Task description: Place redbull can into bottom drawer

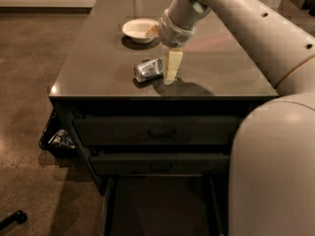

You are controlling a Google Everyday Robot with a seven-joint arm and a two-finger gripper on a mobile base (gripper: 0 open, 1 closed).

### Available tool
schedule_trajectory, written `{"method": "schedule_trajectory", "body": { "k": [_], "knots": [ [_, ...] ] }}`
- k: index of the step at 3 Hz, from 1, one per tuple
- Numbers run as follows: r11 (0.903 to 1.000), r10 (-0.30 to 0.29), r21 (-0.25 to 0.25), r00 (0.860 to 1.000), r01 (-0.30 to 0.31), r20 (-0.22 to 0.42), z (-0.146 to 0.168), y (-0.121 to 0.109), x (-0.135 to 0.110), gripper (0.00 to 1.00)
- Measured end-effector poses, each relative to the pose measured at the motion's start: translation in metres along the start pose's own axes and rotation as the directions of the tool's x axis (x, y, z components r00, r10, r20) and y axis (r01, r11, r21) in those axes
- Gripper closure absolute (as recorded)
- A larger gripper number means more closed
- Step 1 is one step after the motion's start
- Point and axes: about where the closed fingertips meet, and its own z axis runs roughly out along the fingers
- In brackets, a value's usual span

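The redbull can lies on its side on the dark table top, near the front edge. My gripper hangs down from the arm and rests right beside the can's right end, touching or nearly touching it. The bottom drawer is pulled open below the table front, and its dark inside looks bare. The can is well above and behind the drawer.
A white bowl stands behind the can on the table. Two shut drawers with dark handles sit above the open one. My arm's big beige body fills the right foreground. A dark bin with packets stands at the left.
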Motion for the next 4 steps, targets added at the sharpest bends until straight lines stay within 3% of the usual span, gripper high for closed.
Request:
{"method": "schedule_trajectory", "body": {
  "k": [1,2,4],
  "knots": [
    [0.9991,0.014,-0.039,1.000,-0.014,-0.005,0.0088,-0.0002,0.0014,0.00],
    [0.9991,0.014,-0.039,1.000,-0.014,-0.005,0.0089,-0.0002,0.0014,0.19],
    [0.9991,0.014,-0.039,1.000,-0.014,-0.005,0.0090,-0.0002,0.0014,0.65]
  ]
}}
